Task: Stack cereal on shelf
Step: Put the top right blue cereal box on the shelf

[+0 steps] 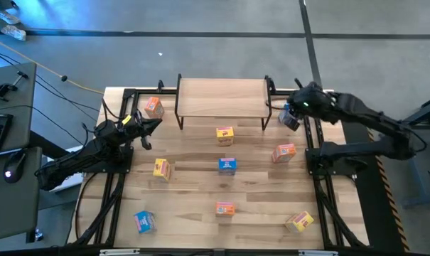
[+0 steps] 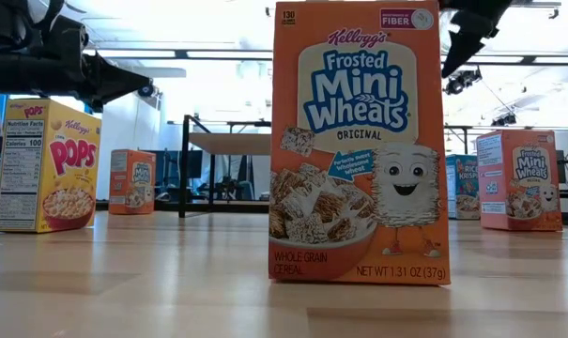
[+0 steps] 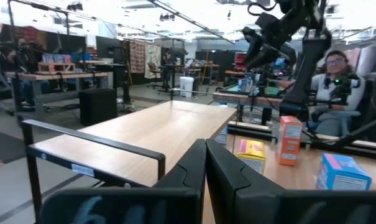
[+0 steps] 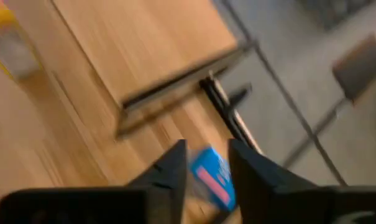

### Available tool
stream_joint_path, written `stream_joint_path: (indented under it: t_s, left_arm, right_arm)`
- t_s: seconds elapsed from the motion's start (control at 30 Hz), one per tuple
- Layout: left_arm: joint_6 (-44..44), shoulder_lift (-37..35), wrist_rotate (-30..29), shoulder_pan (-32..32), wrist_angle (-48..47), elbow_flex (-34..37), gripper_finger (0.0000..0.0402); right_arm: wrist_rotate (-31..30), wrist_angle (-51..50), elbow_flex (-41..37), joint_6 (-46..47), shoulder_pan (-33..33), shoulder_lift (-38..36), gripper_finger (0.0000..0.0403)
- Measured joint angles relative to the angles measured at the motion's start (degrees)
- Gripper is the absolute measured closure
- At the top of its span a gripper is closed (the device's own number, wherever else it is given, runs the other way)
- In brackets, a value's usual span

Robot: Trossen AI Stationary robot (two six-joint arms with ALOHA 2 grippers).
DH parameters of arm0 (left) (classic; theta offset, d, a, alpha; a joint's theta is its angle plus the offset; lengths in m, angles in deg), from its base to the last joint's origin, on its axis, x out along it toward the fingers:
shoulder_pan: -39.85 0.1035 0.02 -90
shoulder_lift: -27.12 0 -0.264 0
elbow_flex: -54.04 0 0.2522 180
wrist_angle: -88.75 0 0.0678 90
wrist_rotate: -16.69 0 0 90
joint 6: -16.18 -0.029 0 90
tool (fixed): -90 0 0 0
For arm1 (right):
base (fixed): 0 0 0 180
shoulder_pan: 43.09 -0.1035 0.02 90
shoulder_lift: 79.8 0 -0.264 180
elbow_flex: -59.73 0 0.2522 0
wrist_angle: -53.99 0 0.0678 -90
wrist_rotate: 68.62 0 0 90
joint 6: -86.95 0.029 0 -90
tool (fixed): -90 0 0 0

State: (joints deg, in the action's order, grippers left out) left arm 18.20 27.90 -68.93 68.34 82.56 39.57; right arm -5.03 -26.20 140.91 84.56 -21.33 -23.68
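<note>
The right gripper [image 1: 291, 117] hung beside the right end of the low light-wood shelf on thin black legs [image 1: 222, 97], near the table's far right corner. Its fingers stood slightly apart, with a small blue cereal box [image 4: 211, 178] showing between them; I could not tell whether they gripped it. The left gripper [image 1: 148, 126] waited near the shelf's left end, fingers pressed together. Nine small boxes stood about the wooden tabletop [image 1: 193, 188], the nearest a small orange cereal box [image 2: 359, 141] at the near edge.
</note>
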Motion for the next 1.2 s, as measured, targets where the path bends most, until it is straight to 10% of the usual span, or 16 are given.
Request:
stream_joint_path:
  t_s: [0.37, 1.2]
  left_arm:
    - [-2.4, 0.0, -0.1, 0.0, 1.8, 0.0, 0.0399]
    - [0.3, 0.0, 1.2, 0.0, -4.4, 0.0, 0.0399]
  right_arm:
    - [3.4, -10.9, 5.7, -13.6, 10.8, 15.5, 0.0151]
    - [2.0, -0.3, -2.0, -35.2, 19.9, 29.6, 0.0143]
